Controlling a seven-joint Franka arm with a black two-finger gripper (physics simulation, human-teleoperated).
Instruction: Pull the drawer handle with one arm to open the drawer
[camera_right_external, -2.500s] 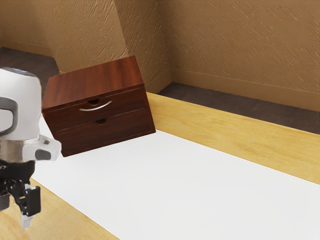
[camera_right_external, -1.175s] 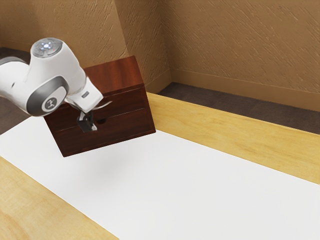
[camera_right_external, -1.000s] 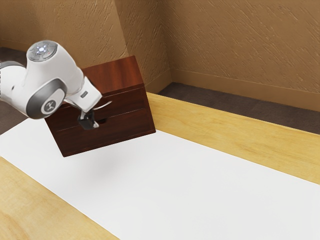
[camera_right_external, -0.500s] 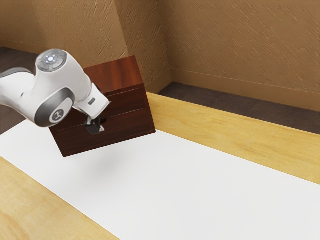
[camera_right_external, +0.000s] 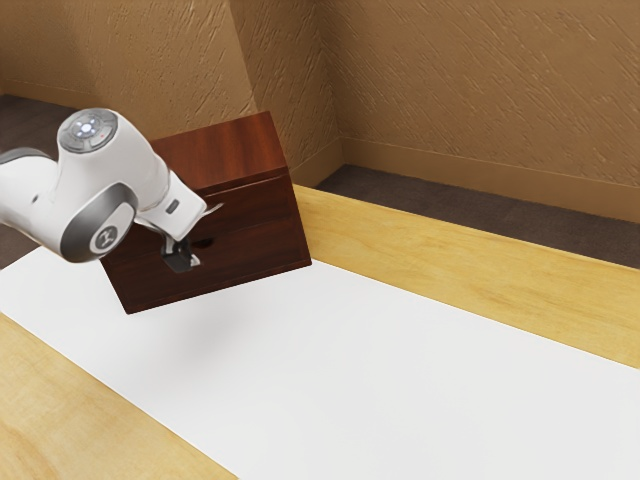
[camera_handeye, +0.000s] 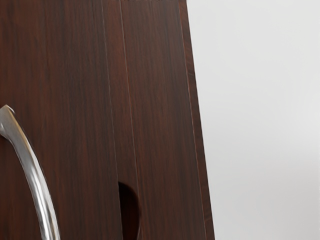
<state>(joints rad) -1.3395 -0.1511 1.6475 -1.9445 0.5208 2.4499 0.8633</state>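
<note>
A dark wooden cabinet (camera_right_external: 232, 150) with two drawers stands at the far left of the white mat. Its top drawer (camera_right_external: 258, 200) looks shut, flush with the lower drawer (camera_right_external: 245, 258). The curved silver handle (camera_right_external: 214, 208) of the top drawer shows just its right tip past my hand. My gripper (camera_right_external: 178, 257) hangs right in front of the drawer fronts, just below the handle's level. In the wrist view the handle (camera_handeye: 31, 172) curves close by the drawer front (camera_handeye: 75, 100), with the dark finger notch (camera_handeye: 129, 212) of the lower drawer beside it.
The cabinet stands on a white mat (camera_right_external: 330, 370) that covers the middle of a light wooden table (camera_right_external: 480, 270). Brown textured walls and a dark floor lie behind. My white arm (camera_right_external: 95, 195) covers the cabinet's left part.
My arm has swung up from the lower left to the cabinet's front. Over the last half second the hand has shifted slightly left; the drawer front has not moved.
</note>
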